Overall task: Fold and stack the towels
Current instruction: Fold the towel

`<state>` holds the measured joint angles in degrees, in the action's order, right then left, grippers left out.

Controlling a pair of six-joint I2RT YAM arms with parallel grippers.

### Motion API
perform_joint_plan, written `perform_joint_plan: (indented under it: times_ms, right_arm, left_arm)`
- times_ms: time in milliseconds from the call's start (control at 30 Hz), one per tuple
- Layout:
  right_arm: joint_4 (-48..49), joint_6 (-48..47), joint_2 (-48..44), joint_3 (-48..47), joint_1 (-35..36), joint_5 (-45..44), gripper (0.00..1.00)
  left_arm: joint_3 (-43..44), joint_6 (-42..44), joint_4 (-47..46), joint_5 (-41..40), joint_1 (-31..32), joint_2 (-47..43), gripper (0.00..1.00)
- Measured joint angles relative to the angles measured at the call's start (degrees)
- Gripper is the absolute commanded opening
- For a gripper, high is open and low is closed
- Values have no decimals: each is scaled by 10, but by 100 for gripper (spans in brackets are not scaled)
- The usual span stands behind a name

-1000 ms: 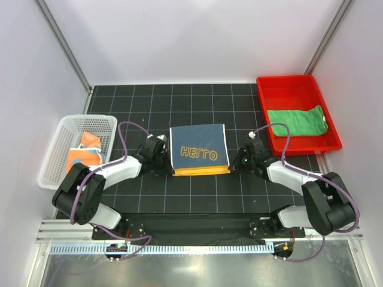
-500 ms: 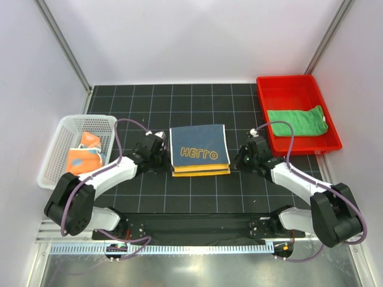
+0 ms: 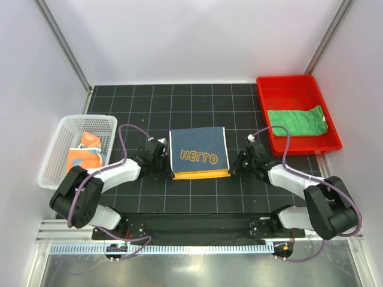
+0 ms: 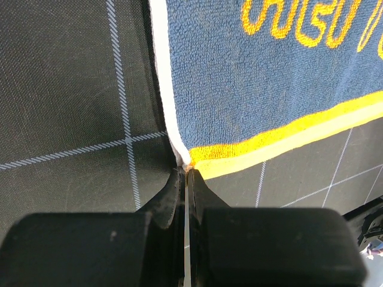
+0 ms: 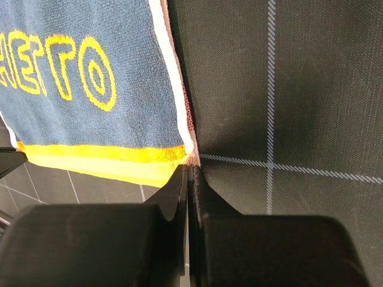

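Terry cloth, dark blue with yellow lettering and a yellow-orange band along the 6 o'clock edge.

- Left end effector (image 4: 186, 179): jaws closed to a hairline, nipping the very tip of the near-left corner of the blue-and-yellow towel (image 3: 199, 152). Only a sliver of cloth sits between the tips.
- Right end effector (image 5: 190, 176): same posture, jaws all but shut on the near-right corner, where the white side binding meets the yellow band.
- Towel lies flat at the middle of the bench (image 3: 149, 101), lettered face up. It looks to be at least doubled, with a yellow layer showing under the blue at the near edge.
- Outward: green towel (image 3: 297, 121) lies folded in the red tray (image 3: 267, 89) at 2 o'clock. Patched towel (image 3: 84, 156) lies bunched in the white basket (image 3: 51, 158) at 9 o'clock.

Judgement on the step in hand: a flat slide of the folded towel toward 6 o'clock.
- Both bites are shallow, so pull gently or the corners may slip out.
- Pull the two corners in step, low on the table and at equal pace.
- Keep the edge lightly taut between the arms so it does not skew.
- Draw the corners a little toward the near side.
- Pull the edge square before the jaws let go.
- Stacking on the green towel would follow.
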<state>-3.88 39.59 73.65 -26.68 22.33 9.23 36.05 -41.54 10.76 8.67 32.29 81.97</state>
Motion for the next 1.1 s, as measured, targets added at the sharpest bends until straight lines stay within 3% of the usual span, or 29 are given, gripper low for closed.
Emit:
perform_joint_plan:
  times_ms: [200,467,633,800,1100]
  right_arm:
    - [-1,2,-2,-1,0,-1,1]
    - [-84,-21,-56,-78,0,-12,1]
    - [-75,-22,-94,-37,1,-9,1]
    - [-66,-18,-65,20,4,6,1]
    - [-19,-12,-45,30,6,16,1]
  left_arm:
    - [-2,2,2,-3,3,-7,0]
    - [61,15,77,-12,5,-67,0]
    - [38,8,67,-10,14,-106,0]
    - [-13,-5,48,-1,24,-72,0]
    - [-32,-5,28,-2,26,-58,0]
